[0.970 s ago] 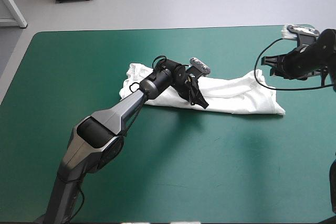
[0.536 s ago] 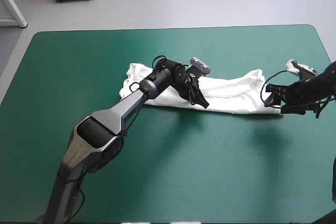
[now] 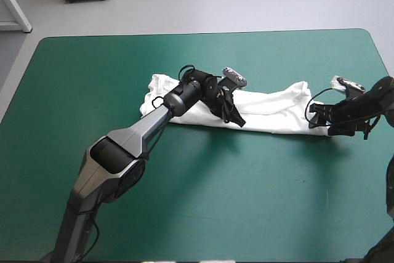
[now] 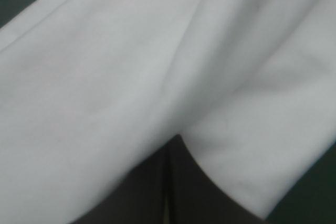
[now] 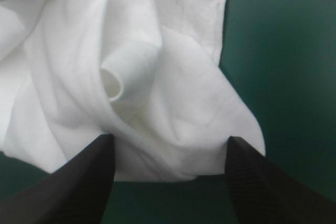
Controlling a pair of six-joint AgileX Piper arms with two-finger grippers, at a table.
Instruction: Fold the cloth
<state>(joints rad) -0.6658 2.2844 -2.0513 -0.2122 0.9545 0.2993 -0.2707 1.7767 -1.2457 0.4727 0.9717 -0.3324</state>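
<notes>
Now the right claw (image 5: 169, 140) is seen partly open, its black fingers set apart on either side of the end of the T-shirt (image 5: 157, 87), where a small rolled fold is bunched between them. Just before, it was held high near the table's far right corner; it has since been brought down low over the teal-green table (image 3: 246, 201). Nothing is gripped by it yet.

The left claw (image 4: 177, 139) is kept closed, with cloth apparently pinched at its tip, at the T-shirt's near edge around mid-length. It has not been moved.

The T-shirt is laid as a long, narrow band across the middle of the table, its length running between the left and right edges. A grasp of the right end is judged to be next, so that this end can be carried over toward the left.
</notes>
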